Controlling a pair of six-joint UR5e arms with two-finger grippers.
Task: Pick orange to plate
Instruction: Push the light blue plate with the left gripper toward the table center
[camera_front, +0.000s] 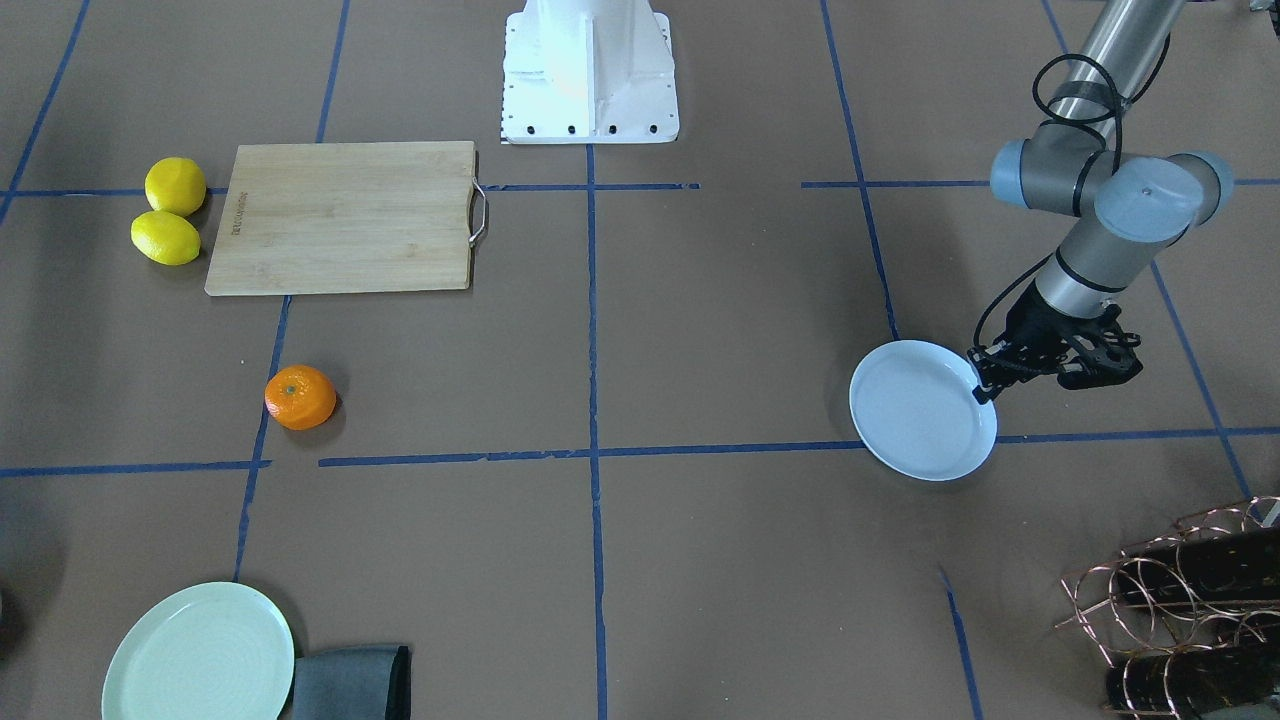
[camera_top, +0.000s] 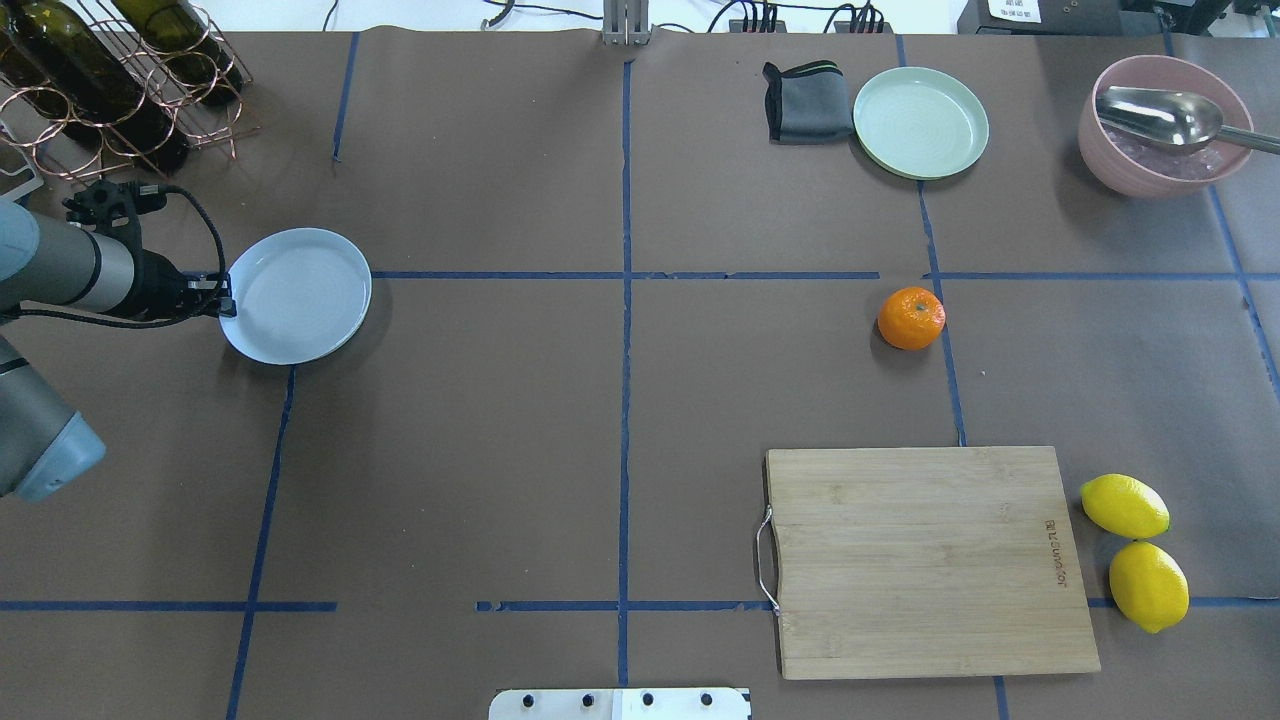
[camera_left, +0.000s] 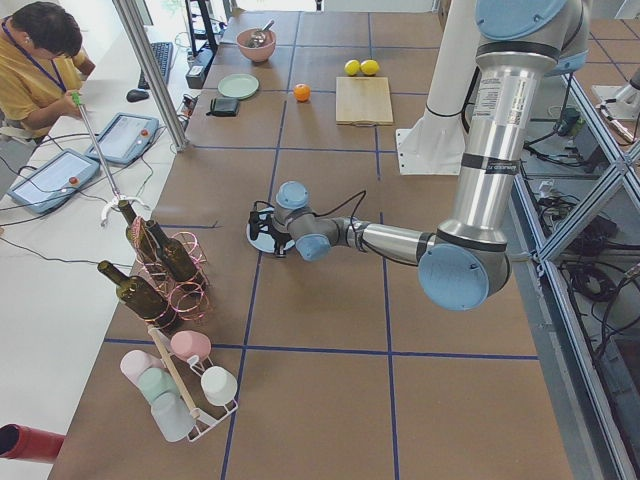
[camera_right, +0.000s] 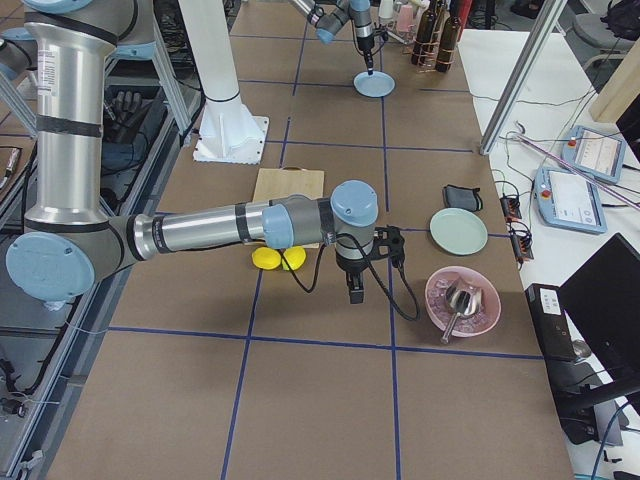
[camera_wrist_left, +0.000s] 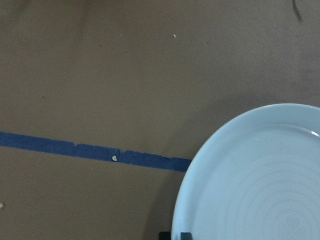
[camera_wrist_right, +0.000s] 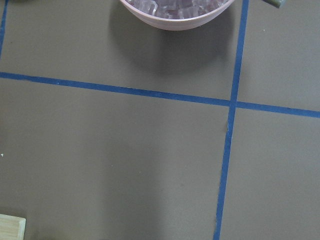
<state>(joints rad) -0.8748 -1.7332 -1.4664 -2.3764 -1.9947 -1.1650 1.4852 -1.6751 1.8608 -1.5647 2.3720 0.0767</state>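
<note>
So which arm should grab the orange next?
Right. The orange lies in the table's right half, the side where the right gripper hovers by the pink bowl. The left gripper is far off, at the plate rim.

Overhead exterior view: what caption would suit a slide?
Left pincer pinching the white plate by its rim, the orange lying far across the table.

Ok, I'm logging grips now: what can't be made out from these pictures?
- Left hand at the round white plate: contact cut off by the left wrist view's bottom edge; the front view shows it clamping the rim.
- Right hand: only in the exterior right view; open or shut unclear.
- Small bright-orange fruit: hidden there behind the right arm.
</note>
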